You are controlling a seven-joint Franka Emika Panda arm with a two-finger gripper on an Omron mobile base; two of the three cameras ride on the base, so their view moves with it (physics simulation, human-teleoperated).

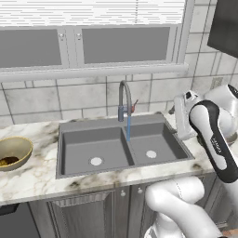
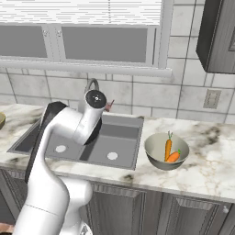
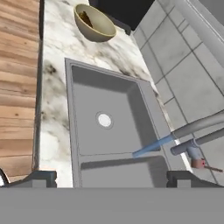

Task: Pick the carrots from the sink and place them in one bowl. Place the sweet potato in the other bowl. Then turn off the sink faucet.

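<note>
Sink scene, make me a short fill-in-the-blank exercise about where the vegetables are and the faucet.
1. Both carrots lie in the ____ bowl.
2. The sweet potato lies in the ____ bowl.
3. A blue stream from the faucet shows the water is ____.

Missing words: grey; tan-gold; running

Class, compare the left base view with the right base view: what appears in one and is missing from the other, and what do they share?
Left base view alone: the whole tan-gold bowl on the counter left of the sink, something dark inside it, and the blue water stream. Right base view alone: the whole grey bowl holding two carrots, right of the sink. Shared: the sink, with both basins bare, and the faucet.
</note>
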